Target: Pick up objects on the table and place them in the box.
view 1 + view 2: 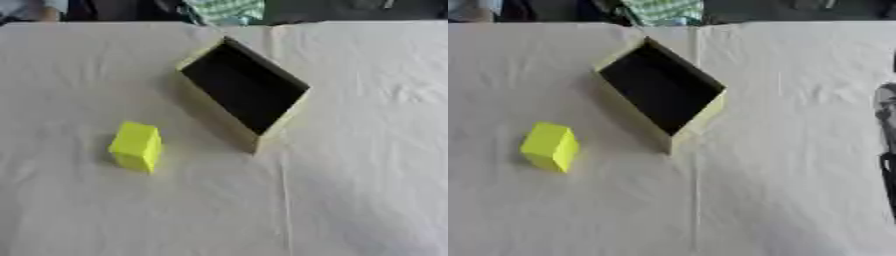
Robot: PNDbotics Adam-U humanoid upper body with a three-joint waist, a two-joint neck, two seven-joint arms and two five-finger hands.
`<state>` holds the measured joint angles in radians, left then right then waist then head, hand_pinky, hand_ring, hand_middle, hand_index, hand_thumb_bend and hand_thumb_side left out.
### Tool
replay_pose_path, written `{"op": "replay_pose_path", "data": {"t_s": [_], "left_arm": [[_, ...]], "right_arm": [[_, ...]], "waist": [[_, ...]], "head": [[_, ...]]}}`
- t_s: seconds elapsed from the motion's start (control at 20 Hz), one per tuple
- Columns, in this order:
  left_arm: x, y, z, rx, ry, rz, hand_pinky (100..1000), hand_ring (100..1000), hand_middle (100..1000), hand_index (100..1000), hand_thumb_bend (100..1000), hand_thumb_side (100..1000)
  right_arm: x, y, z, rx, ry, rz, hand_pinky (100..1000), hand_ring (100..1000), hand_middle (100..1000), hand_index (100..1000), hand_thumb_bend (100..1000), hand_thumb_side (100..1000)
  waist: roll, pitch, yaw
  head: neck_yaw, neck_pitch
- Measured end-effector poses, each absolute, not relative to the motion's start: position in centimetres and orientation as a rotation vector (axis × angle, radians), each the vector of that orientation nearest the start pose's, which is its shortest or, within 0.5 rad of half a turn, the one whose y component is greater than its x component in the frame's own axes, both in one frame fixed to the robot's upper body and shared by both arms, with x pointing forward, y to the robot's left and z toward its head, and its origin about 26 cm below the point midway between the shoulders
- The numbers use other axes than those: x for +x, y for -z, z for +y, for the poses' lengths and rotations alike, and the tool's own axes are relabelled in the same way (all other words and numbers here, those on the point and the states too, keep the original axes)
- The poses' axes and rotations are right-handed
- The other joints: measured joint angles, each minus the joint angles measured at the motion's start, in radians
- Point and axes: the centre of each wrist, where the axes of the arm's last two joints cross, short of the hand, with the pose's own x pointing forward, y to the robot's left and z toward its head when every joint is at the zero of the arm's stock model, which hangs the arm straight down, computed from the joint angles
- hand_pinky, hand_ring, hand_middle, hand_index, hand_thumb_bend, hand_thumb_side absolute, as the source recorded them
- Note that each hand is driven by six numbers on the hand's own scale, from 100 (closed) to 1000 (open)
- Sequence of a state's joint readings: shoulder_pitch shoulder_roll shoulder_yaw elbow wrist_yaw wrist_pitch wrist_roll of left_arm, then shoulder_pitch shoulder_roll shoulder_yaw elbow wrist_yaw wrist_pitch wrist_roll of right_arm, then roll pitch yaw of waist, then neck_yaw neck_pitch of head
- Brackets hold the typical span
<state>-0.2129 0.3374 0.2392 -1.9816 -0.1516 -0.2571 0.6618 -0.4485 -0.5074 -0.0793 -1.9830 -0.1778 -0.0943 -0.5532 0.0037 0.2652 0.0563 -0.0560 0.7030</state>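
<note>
On the surface (pixel 367 200), covered with a pale creased cloth, stands one box (pixel 214 112): pale yellow walls, dark inside, open top, turned cornerwise to the viewer. Its inside shows nothing. Nearer the viewer than the box and to its left lies one yellow block (pixel 136 146), well apart from the box, resting on the cloth with nothing touching it.

Right eye view only: a dark, blurred shape at the picture's right edge, to the right of the box and well apart from it, part of the robot's right arm (pixel 887 145). Whether any of it is the hand, and how its fingers stand, cannot be told. The left eye view shows none of this. The left hand shows in neither view.

Beyond the box, the surface's far edge runs across the top. Bare cloth lies on every side of the box and around the block.
</note>
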Motion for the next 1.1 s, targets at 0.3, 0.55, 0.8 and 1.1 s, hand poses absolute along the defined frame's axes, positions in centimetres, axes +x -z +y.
{"op": "replay_pose_path", "data": {"t_s": [0.3, 0.55, 0.8, 1.1], "left_arm": [[29.8, -23.1, 32.8, -1.351, 0.092, 3.367, 609, 529, 531, 755, 100, 874], [32.2, -26.0, 32.5, -1.535, -0.622, 3.251, 702, 619, 613, 783, 100, 909], [34.3, -27.9, 32.1, -1.543, -1.329, 3.016, 769, 712, 688, 812, 100, 931], [36.3, -29.4, 30.2, -1.399, -1.871, 2.776, 823, 785, 746, 843, 100, 939]], "right_arm": [[30.7, -26.7, -28.9, -0.351, 0.263, -2.553, 726, 738, 521, 812, 100, 690], [30.7, -26.6, -28.7, -0.339, 0.249, -2.547, 726, 738, 520, 811, 100, 691], [30.7, -26.8, -28.4, -0.321, 0.234, -2.552, 726, 739, 518, 811, 100, 691], [30.8, -26.9, -28.1, -0.305, 0.215, -2.554, 726, 739, 518, 811, 100, 692]], "waist": [[0.0, -0.012, -0.003], [0.004, -0.012, -0.018], [0.007, -0.012, -0.032], [0.008, -0.012, -0.045]], "head": [[0.005, 0.011], [0.011, 0.017], [0.016, 0.017], [0.027, 0.014]]}}
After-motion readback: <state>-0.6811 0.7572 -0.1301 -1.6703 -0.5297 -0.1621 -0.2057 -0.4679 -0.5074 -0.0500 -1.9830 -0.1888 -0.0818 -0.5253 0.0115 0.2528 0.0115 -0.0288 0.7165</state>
